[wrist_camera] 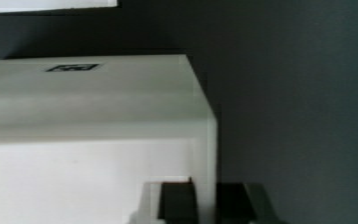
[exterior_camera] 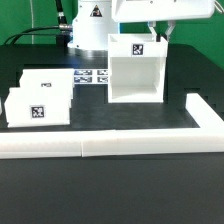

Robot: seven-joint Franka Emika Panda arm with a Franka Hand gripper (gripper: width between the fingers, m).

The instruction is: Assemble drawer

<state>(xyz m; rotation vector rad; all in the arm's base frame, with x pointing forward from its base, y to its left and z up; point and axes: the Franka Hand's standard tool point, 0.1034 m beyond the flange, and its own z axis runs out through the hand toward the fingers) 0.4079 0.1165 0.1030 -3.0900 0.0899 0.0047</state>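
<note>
The large white drawer housing (exterior_camera: pixel 135 72) stands on the black table at the middle, open side toward the camera, with a tag on its upper front. Two small white trays (exterior_camera: pixel 40 102) with tags sit one behind the other at the exterior view's left. My gripper (exterior_camera: pixel 155 31) is at the top of the housing's right wall. In the wrist view the housing (wrist_camera: pixel 87 110) fills the left part of the frame, a tag (wrist_camera: pixel 69 68) on it. My gripper (wrist_camera: pixel 211 203) has dark fingers (wrist_camera: pixel 179 203) straddling the wall's edge, closed on it.
A long low white border rail (exterior_camera: pixel 100 147) runs along the front and turns back at the exterior view's right (exterior_camera: pixel 207 118). The marker board (exterior_camera: pixel 93 77) lies flat between the trays and the housing. The robot's base (exterior_camera: pixel 90 30) stands behind.
</note>
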